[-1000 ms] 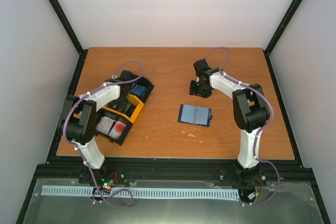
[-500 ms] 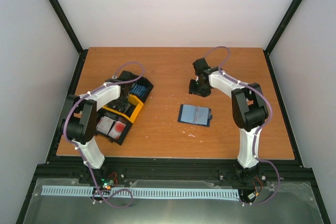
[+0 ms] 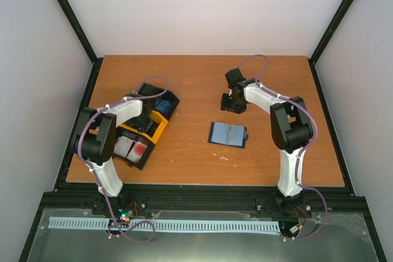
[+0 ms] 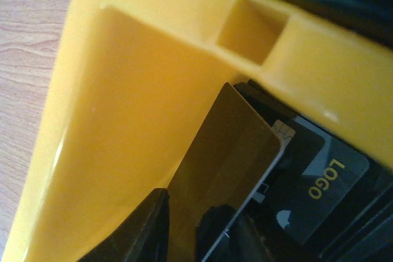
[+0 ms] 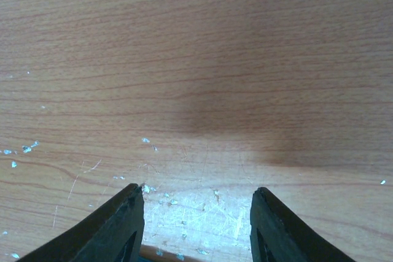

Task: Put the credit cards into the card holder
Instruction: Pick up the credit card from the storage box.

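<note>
Top view: left pincer [image 3: 145, 121] is sunk in the tray's [image 3: 161, 129] yellow middle bay. Right pincer [image 3: 232, 104] hangs over bare table [image 3: 202, 84], with the open holder [image 3: 228, 134] just at its near side.
Left wrist: fingers [image 4: 147, 228] flank a dark card [image 4: 227, 164] leaning by the yellow wall; whether they grip it is unclear.
Right wrist: jaws apart, clear wood ahead.

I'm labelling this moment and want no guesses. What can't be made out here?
Left wrist view: the left hand is cut off by the bottom edge; whether it grips the dark card in the yellow tray is unclear.
Top view: the card holder is too small to show any card inside.
Right wrist view: only a sliver of the card holder shows at the bottom edge; the rest lies outside the frame.
</note>
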{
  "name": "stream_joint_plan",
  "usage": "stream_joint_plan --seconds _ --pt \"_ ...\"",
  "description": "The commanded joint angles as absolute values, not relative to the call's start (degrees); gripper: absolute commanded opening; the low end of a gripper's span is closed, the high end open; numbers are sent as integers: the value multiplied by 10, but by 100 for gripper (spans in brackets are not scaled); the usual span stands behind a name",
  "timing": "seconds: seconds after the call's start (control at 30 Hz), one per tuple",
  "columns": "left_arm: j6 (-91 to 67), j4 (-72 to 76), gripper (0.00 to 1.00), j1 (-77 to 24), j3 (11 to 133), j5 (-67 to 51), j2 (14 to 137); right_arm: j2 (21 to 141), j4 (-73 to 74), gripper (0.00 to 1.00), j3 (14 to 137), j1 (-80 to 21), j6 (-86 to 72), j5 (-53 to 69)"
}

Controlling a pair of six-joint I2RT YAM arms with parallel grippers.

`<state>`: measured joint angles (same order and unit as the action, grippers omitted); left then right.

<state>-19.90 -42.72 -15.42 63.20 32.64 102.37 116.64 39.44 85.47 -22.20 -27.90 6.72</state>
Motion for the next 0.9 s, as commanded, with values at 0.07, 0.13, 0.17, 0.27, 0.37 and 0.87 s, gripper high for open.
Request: stream_joint_plan --seconds 0.07,0.13,0.17,0.27,0.37,0.87 --pt "-196 -430 8 -149 665 360 1056 1175 406 48 876 -221 -276 68" --pt "-197 -439 1 -149 676 358 1056 1172 410 48 879 -221 -276 67" --pt "-199 -445 1 -149 681 353 1051 1168 410 48 879 -220 -276 68" --pt "-205 -469 1 -149 691 334 1027 1156 410 48 879 -220 -279 73" --pt "-212 -498 1 -149 696 313 994 1143 408 48 877 -221 -282 80" --pt "-175 -488 1 -148 758 38 832 994 246 50 785 -225 -282 318"
